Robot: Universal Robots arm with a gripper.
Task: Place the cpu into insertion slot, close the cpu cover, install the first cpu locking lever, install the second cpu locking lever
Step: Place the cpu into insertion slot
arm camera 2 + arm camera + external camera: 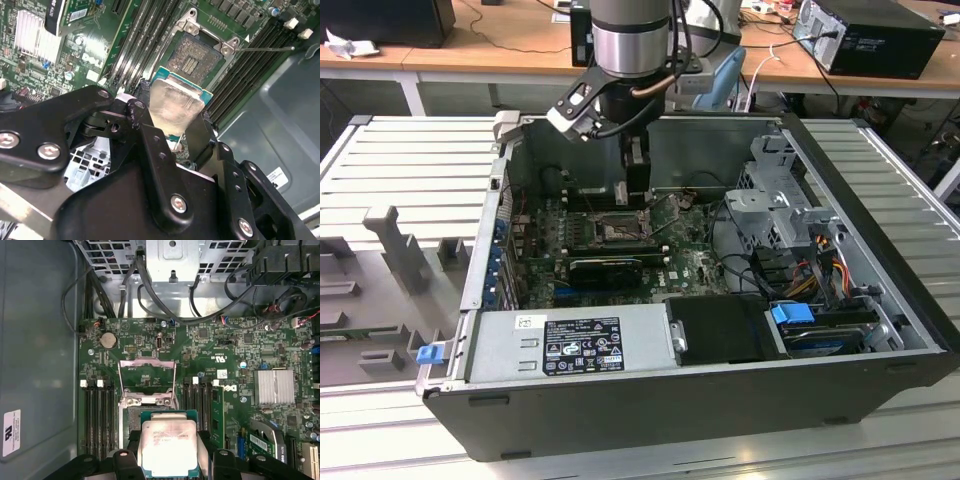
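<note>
Counted one cpu (169,447), one insertion slot (197,57), one cpu cover (148,363) and two fingers (131,445) on the gripper (169,462). Found the cpu up off the green motherboard (225,345), hovering over one edge of the slot in the first wrist view, not seated. Held flat-ish, silver face turned up at both wrist cameras, pretty much square so no real long axis to call. Saw the fingers closed only to chip width, clamped on two opposite edges of it. Spotted the cover flipped open beyond the slot, plus one thin lever (265,48) swung out beside it. Caught the gripper low inside the open computer case (880,300) in the exterior view.
</note>
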